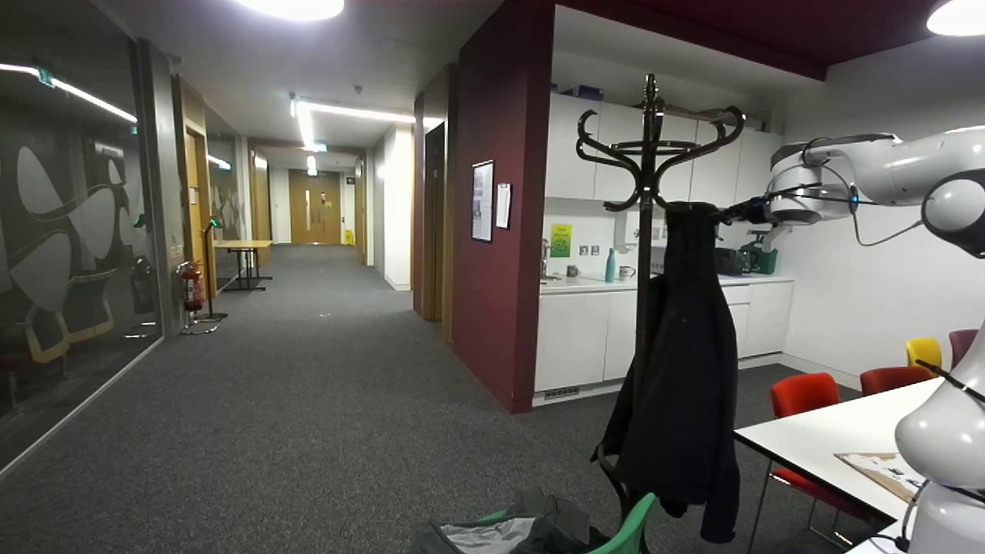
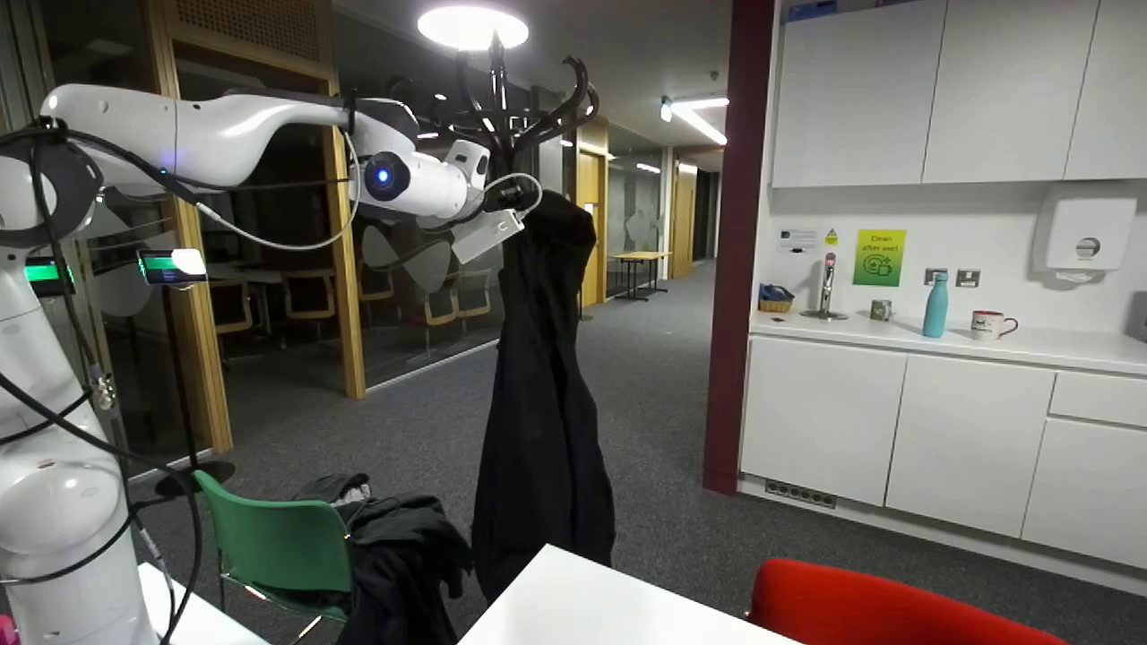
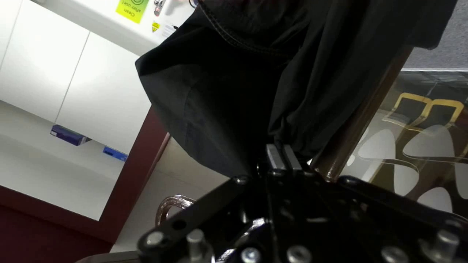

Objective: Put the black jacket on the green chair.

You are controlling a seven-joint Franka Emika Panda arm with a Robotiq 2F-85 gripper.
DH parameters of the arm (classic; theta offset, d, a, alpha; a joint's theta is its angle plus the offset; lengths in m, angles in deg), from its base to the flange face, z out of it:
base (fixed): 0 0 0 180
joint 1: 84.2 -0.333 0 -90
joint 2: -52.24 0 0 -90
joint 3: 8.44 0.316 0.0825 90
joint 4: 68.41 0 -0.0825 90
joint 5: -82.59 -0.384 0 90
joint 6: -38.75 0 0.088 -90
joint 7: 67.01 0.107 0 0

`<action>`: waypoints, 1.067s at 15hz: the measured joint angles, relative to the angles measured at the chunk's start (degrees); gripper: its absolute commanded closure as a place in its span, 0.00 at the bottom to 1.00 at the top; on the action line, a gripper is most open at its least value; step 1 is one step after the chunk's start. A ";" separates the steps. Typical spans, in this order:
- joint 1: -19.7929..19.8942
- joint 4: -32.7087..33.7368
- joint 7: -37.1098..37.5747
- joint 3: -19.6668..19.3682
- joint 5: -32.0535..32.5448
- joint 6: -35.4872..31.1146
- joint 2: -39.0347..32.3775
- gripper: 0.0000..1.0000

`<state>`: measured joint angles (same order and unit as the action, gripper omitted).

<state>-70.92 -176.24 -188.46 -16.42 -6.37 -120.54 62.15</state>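
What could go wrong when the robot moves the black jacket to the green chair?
The black jacket hangs right by the coat stand, so it might snag there. The hand seems to pinch just a bit of fabric, so the jacket could slip. Dark clothing already lies on the green chair, so the jacket might slide off.

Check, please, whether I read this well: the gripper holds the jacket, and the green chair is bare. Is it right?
Not fully. The green chair is not bare: both exterior views show dark clothing on it. The rest is right: the gripper holds the jacket.
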 measured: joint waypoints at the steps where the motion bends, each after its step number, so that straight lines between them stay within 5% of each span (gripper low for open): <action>1: 0.08 -0.82 0.00 -0.01 -0.49 -0.63 0.95 0.99; 16: 0.29 -10.81 0.09 0.32 -1.53 -3.84 11.32 0.99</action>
<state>-70.63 -187.05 -188.37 -16.10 -7.91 -124.37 73.47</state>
